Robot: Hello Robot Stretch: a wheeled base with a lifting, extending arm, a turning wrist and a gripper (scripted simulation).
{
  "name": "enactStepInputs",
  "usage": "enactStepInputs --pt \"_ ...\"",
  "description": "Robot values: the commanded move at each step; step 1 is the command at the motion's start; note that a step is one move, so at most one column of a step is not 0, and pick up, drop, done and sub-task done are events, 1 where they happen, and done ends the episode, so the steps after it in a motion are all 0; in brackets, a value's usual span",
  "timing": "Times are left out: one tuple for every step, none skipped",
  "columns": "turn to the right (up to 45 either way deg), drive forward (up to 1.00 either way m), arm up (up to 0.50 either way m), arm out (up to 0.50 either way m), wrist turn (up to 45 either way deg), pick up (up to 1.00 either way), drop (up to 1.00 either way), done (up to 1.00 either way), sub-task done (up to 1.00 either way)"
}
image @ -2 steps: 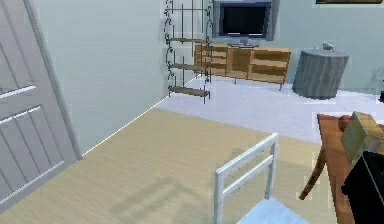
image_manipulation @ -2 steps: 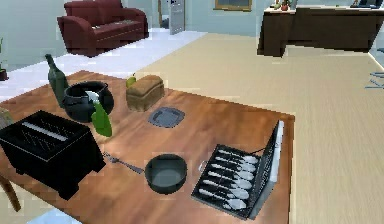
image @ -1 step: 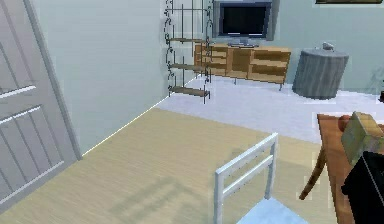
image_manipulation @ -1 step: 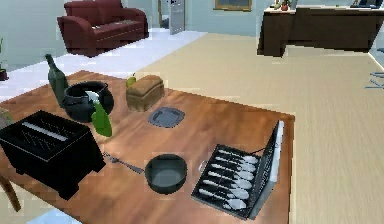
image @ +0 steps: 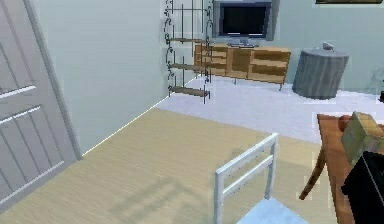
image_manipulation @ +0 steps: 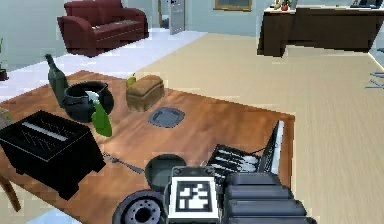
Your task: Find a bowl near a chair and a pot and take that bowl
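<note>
One small grey bowl (image_manipulation: 167, 117) lay on the worktop (image_manipulation: 235, 125) beyond the tool (image_manipulation: 143, 207); whether the tool held anything could not be told.

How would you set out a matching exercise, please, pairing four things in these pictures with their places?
Things: 1 red sofa; 2 television; 3 white chair; 4 brown loaf.
Places: A on the wooden table; B on the low wooden cabinet; C at the forward view's bottom edge; D beyond the table, arm side view's top left.
Pairs: 1-D; 2-B; 3-C; 4-A.
</note>
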Motion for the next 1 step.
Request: enactStepInputs --pt "0.0 0.00 0.00 0.16 0.0 0.00 0.00 0.00 0.00"
